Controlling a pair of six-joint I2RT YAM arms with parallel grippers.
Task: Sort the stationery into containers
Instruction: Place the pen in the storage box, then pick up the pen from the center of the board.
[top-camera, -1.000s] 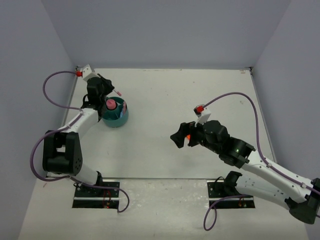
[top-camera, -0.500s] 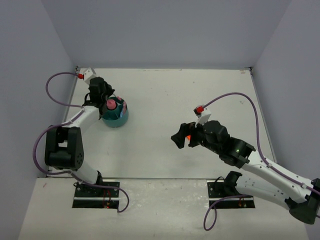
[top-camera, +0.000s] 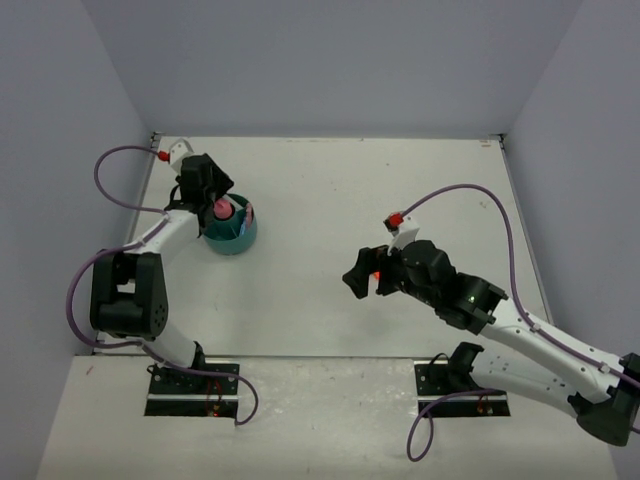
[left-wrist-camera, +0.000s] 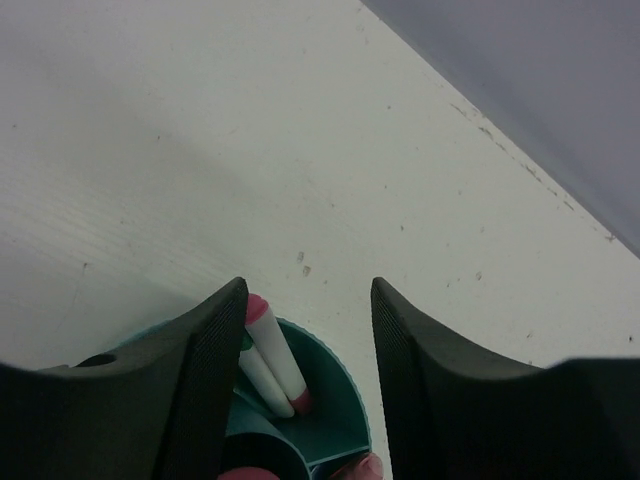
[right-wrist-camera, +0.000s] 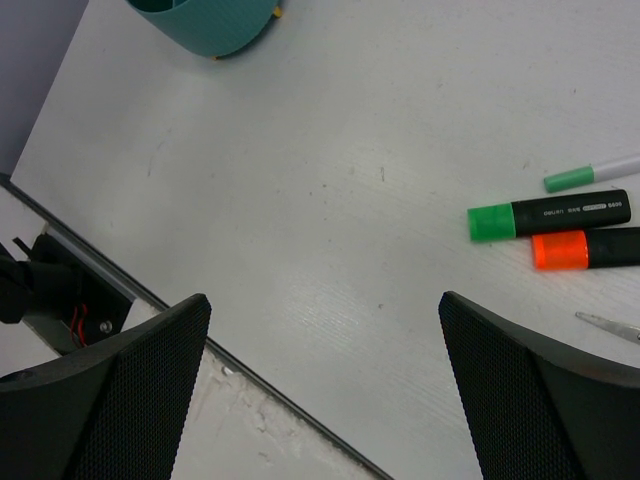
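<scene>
The round teal organiser (top-camera: 238, 240) stands at the far left, with a pink stubby tube (top-camera: 221, 208) upright in it. My left gripper (top-camera: 212, 193) hovers just over its rim, open, nothing between the fingers. In the left wrist view a white pen (left-wrist-camera: 272, 352) with pink ends and one with a green end lean inside a compartment of the organiser (left-wrist-camera: 352, 405), one touching the left finger's inner side. My right gripper (top-camera: 358, 275) hangs wide open over the table's middle right. Beside it lie a green highlighter (right-wrist-camera: 548, 216), an orange highlighter (right-wrist-camera: 588, 248), a mint-capped white pen (right-wrist-camera: 592, 174) and a scissors blade (right-wrist-camera: 606, 325).
The table's near edge and a black mounting rail (right-wrist-camera: 120, 285) run diagonally below my right gripper (right-wrist-camera: 322, 305). Grey walls enclose the table on the left, back and right. The organiser (right-wrist-camera: 215, 20) shows at the top of the right wrist view.
My left gripper has moved slightly over the organiser and opened, letting go of a pink-tipped white pen, which now rests inside. The right arm has barely moved.
</scene>
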